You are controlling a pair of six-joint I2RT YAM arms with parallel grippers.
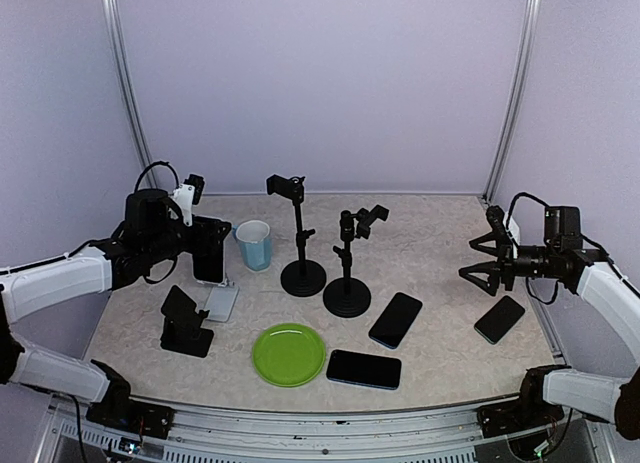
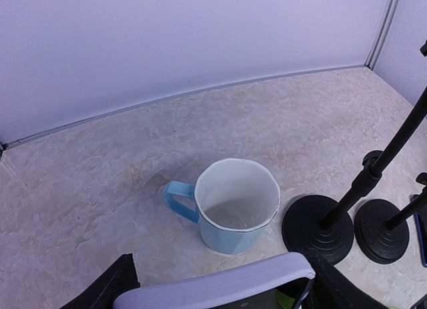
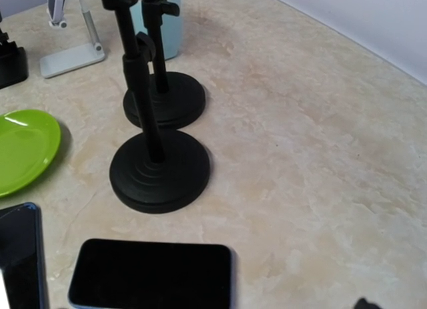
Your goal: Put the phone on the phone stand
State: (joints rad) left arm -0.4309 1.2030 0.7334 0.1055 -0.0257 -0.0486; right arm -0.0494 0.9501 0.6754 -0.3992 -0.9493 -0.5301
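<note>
Left pincer (image 1: 208,249) clamps the phone (image 2: 213,289) upright over the white phone stand (image 1: 222,303); seating unclear. Risk: early release topples it toward the blue mug (image 1: 255,245). Right pincer (image 1: 487,259) wide, empty.

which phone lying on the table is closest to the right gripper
The far-right phone, lying alone close by the right gripper; the other two phones lie further left.

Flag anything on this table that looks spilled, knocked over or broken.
Nothing stands out. The blue mug stands upright and empty, both tall black stands are upright, the green plate sits flat, and three phones lie flat on the table. The left gripper holds a fourth phone upright.
</note>
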